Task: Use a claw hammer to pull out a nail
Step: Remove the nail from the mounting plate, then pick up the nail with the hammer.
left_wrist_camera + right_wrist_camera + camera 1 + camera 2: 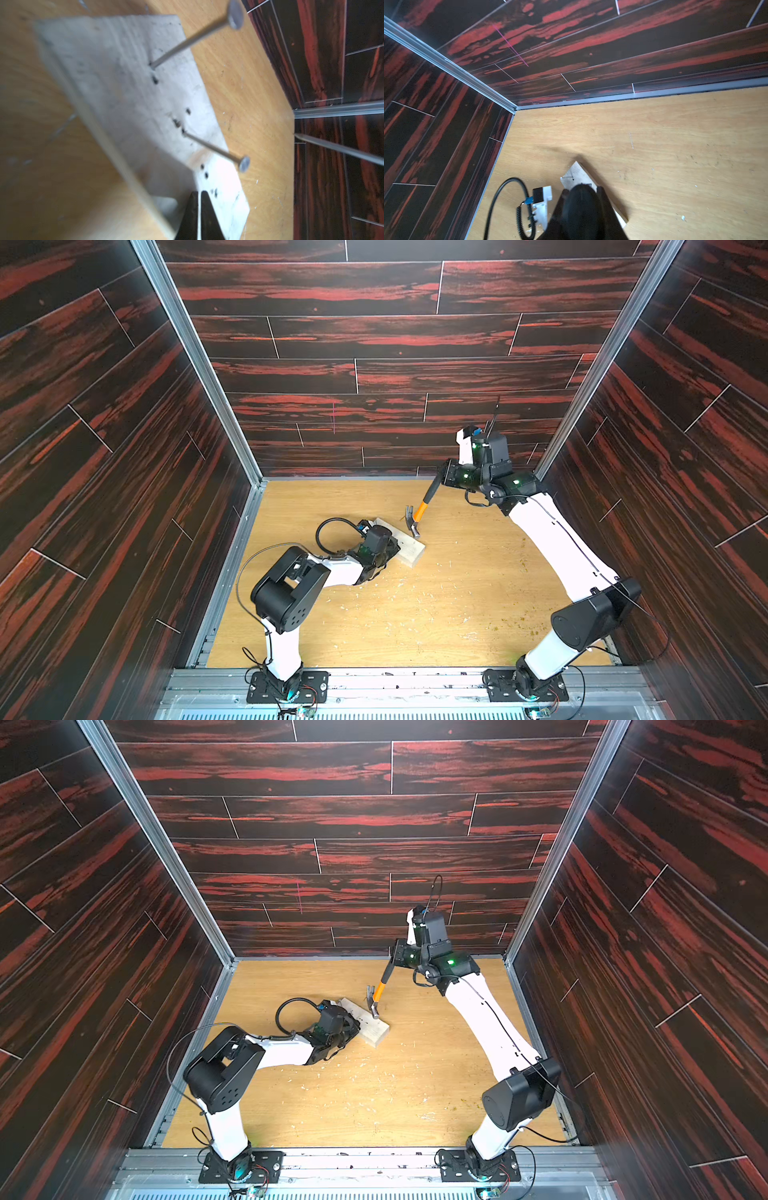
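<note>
Nails point(188, 39), two, stand in the block point(116, 87), plainest from left wrist; both top views show right pincer point(441, 479) gripping claw hammer point(420, 510); left pincer point(200, 195) closed, empty.

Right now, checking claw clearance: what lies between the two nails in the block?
Only the wood block, its face pocked with empty holes, in the left wrist view.

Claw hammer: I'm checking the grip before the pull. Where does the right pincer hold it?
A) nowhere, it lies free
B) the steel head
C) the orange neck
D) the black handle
D: in both top views the right pincer is shut on the black handle of the claw hammer, leaving the orange neck and head bare.
</note>
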Robot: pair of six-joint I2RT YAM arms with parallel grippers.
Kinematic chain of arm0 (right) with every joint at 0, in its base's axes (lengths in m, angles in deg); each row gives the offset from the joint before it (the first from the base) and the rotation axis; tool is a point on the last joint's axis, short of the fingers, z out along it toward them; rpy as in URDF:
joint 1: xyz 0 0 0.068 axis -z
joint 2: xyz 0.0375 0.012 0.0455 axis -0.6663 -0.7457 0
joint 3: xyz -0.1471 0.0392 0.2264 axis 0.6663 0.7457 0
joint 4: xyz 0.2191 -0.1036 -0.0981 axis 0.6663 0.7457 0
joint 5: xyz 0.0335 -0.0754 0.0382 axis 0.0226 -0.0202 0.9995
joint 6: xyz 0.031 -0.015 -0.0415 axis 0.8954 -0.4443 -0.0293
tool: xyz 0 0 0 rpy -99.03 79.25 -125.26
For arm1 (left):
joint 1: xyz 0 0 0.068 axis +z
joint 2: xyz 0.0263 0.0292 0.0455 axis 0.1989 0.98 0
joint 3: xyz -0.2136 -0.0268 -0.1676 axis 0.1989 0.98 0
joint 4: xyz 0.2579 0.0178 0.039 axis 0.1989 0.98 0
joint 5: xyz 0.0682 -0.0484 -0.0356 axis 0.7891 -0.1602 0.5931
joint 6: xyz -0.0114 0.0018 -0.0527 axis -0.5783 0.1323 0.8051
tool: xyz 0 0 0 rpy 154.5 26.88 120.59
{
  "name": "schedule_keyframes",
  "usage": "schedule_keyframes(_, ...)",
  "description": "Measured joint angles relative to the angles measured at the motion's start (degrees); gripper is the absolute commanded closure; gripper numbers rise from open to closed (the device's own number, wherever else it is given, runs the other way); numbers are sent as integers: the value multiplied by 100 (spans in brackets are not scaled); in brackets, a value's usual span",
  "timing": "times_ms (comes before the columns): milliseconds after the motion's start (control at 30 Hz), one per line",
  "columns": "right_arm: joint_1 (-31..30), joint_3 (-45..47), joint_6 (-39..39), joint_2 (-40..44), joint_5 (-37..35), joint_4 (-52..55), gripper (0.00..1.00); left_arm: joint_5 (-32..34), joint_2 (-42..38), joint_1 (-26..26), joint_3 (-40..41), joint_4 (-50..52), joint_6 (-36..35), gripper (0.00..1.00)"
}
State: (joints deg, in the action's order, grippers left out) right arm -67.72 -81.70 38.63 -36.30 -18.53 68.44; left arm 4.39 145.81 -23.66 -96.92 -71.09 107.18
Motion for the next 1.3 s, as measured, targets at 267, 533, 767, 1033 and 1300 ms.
schedule_keyframes(267,197,671,-120,704,31,345,100,-105,-1423,70,505,848,-1134,50)
schedule_keyframes(533,525,767,-389,1561,1414,876,100,-1078,-3130,118,793,509,-3344,30)
schedule_keyframes(767,868,1036,-376,2057,2610,1010,100,-2599,-3195,125,1377,90,-5086,8)
schedule_keyframes(1033,859,1377,-304,2057,3259,1019,100,-3338,-2981,122,1370,363,-6286,10)
schedule_keyframes(1300,859,1488,-273,2057,3475,1014,100,-3554,-2769,120,1060,682,-6815,33)
